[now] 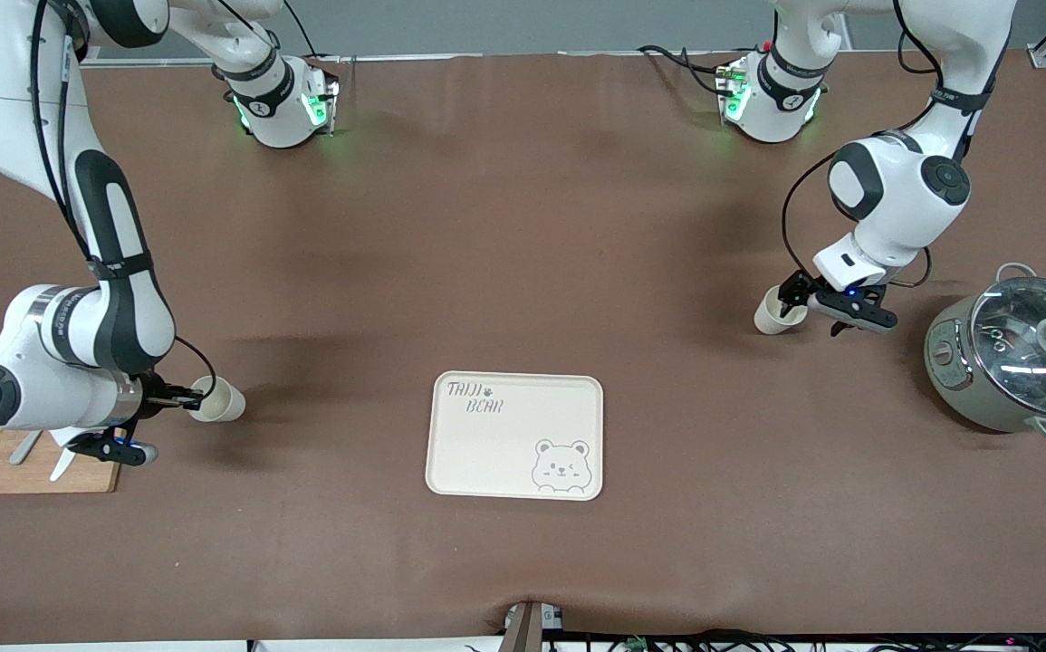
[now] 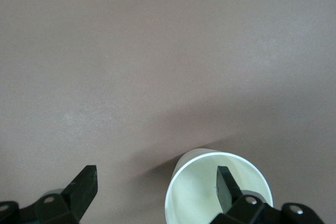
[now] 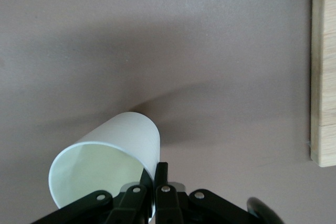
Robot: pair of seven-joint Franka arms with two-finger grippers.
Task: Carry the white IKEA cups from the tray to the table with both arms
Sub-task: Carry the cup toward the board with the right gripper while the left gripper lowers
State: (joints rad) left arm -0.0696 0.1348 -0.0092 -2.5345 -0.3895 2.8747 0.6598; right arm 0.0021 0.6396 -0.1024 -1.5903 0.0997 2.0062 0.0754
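tray (image 1: 450,471) bare, mid-worktop | left claw (image 2: 157,182) wide, one finger inside cup (image 1: 774,311) standing near pot (image 1: 1016,362): lift straight, don't snag rim | right claw (image 3: 152,182) pinching tilted cup (image 1: 219,399) beside cutting board (image 1: 24,475): level, then release

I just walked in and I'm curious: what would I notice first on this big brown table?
Two white cups, one at each robot hand: the right gripper pinches the rim of one cup beside a wooden cutting board, and the left gripper stands open around the other cup's rim. Between them lies the empty bear tray.
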